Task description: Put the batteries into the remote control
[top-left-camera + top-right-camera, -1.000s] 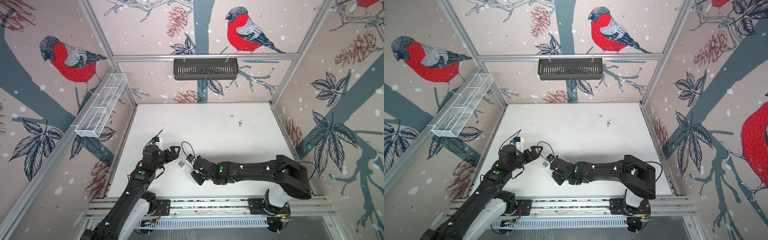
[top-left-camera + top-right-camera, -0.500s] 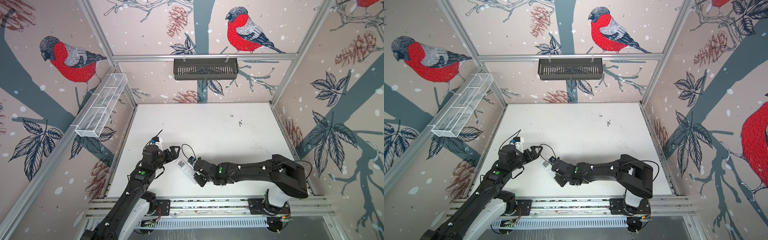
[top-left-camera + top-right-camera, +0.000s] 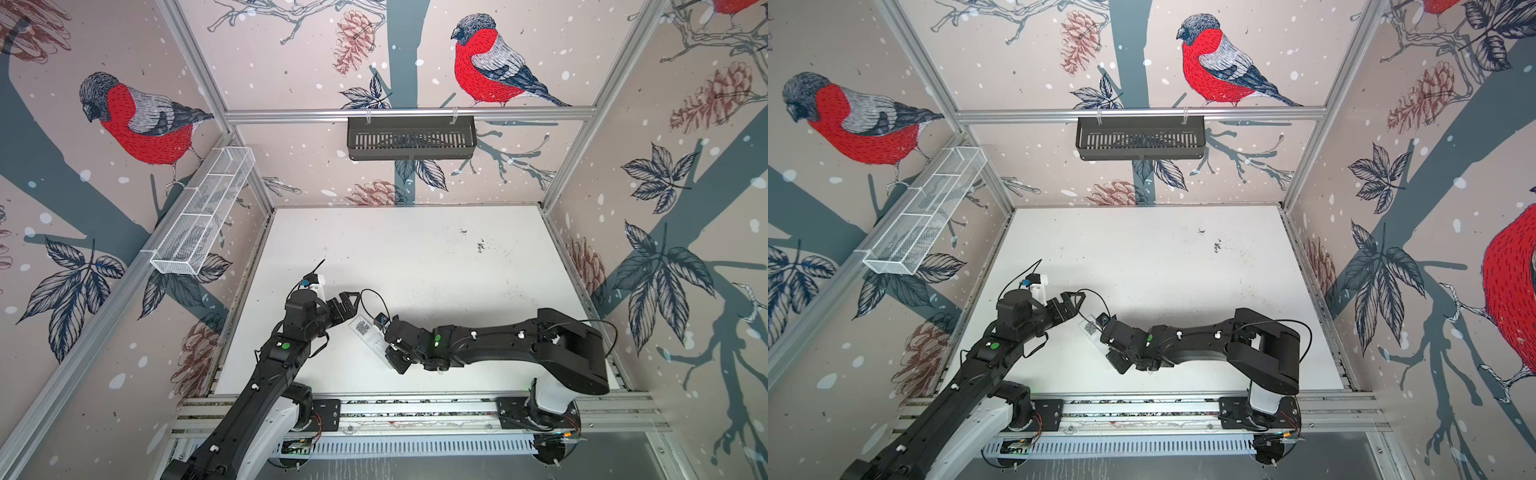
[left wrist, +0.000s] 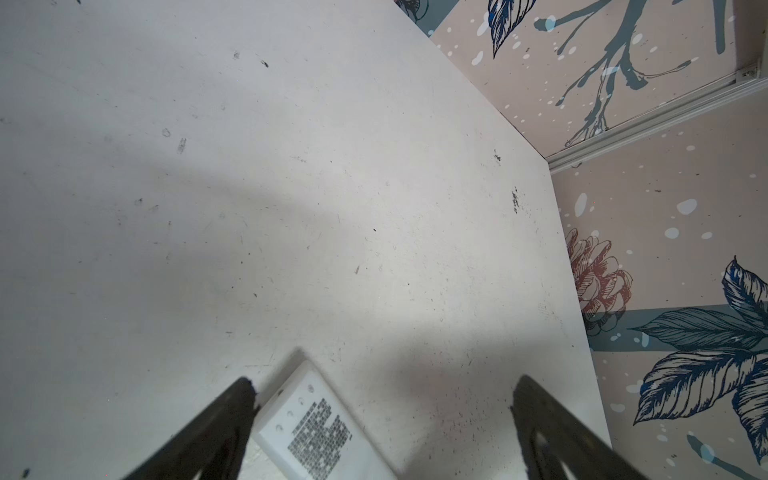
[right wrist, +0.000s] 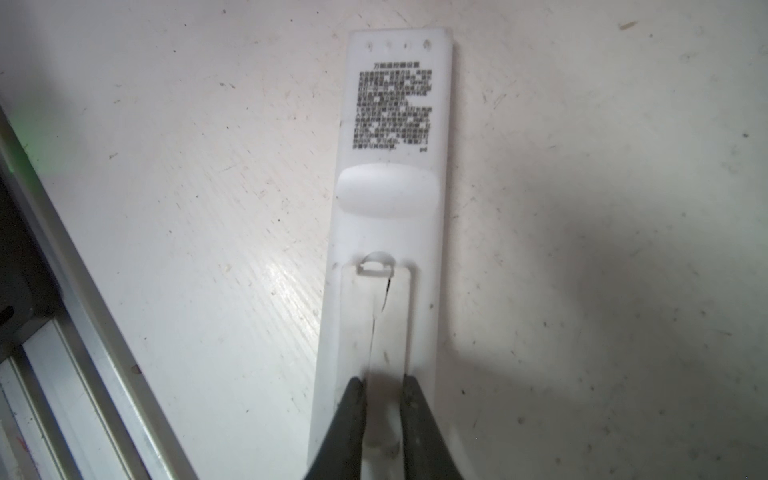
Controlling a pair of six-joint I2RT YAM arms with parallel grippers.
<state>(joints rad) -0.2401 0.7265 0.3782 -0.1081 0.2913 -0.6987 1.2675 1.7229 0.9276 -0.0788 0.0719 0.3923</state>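
The remote control (image 5: 390, 187) lies on the white table with its plain back up, showing a block of black print and a cracked battery cover (image 5: 376, 324). In both top views the remote control (image 3: 368, 332) (image 3: 1090, 330) sits between the two arms near the front. My right gripper (image 5: 383, 379) (image 3: 385, 348) is down on the battery cover, jaws shut to a narrow slit with nothing between them. My left gripper (image 4: 386, 384) (image 3: 351, 309) stands wide open at the remote's printed end (image 4: 316, 428), one finger beside its corner. The batteries are out of view.
A black slotted basket (image 3: 411, 137) hangs on the back wall. A white wire tray (image 3: 203, 216) is fixed to the left wall. The aluminium rail (image 3: 415, 409) runs along the table's (image 3: 415, 257) front edge, close to the remote.
My right gripper's jaws have drawn closer together over the battery cover, and its arm has shifted slightly. The left arm and the remote have stayed put.
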